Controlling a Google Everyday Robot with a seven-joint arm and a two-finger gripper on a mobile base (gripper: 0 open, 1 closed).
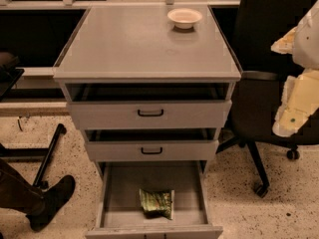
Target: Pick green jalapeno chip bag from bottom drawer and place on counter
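The green jalapeno chip bag (157,203) lies crumpled on the grey floor of the open bottom drawer (119,195), near its front, a little right of centre. The counter (134,44) is the flat grey top of the cabinet. My gripper (293,107) shows as pale cream-coloured parts at the right edge of the camera view. It is held in the air beside the cabinet, higher than the counter, far above and to the right of the bag. It holds nothing that I can see.
A round white bowl (185,18) stands at the counter's back right. The two upper drawers (149,114) with black handles are pulled slightly out. A black office chair (259,108) stands right of the cabinet. A person's booted foot (47,200) is at lower left.
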